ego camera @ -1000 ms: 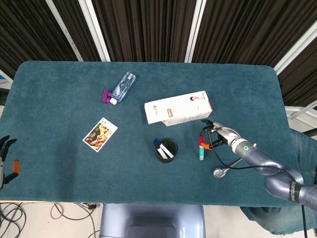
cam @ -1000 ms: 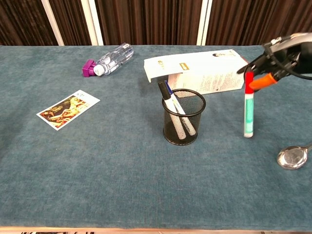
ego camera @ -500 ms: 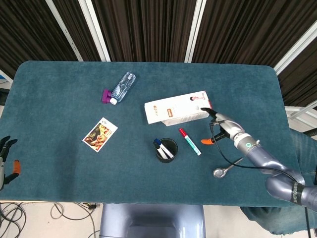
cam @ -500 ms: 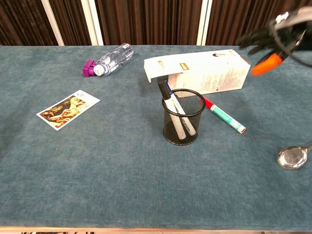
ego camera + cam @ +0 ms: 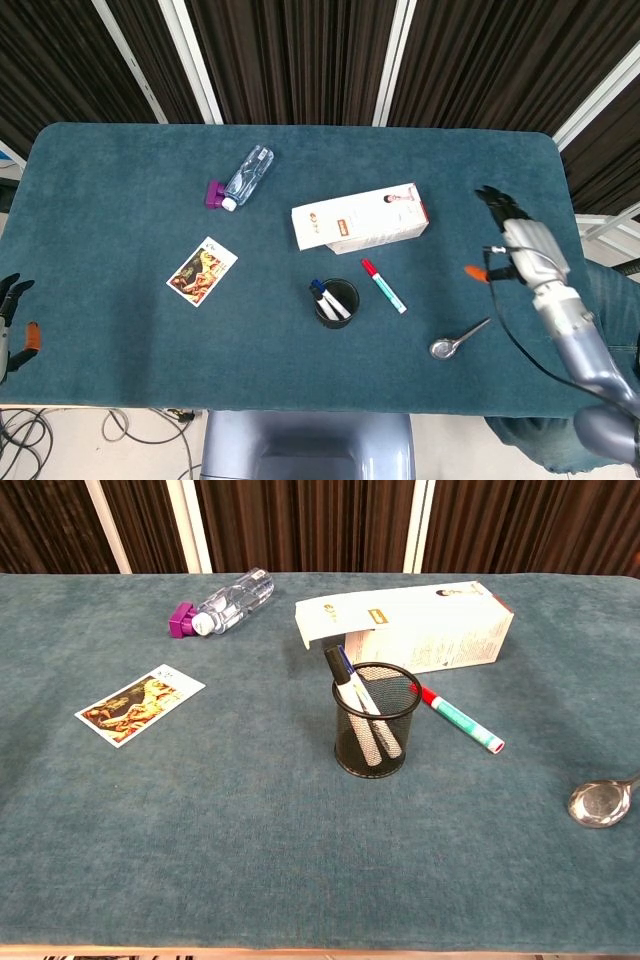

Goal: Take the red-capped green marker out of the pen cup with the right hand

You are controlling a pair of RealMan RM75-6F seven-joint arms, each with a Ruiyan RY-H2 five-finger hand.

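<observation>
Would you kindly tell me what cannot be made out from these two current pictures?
- Left hand: head view, cut by the left edge; grasp unreadable. Absent from chest view.
- Right hand: head view only, outside the chest frame.
- Silver metal spoon: chest view, handle cut by right edge.
- Print on the white cardboard box: too small in both views.

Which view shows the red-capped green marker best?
The chest view: the red-capped green marker lies close and large on the blue cloth, just right of the black mesh pen cup. The head view shows it whole but small, from above.
</observation>
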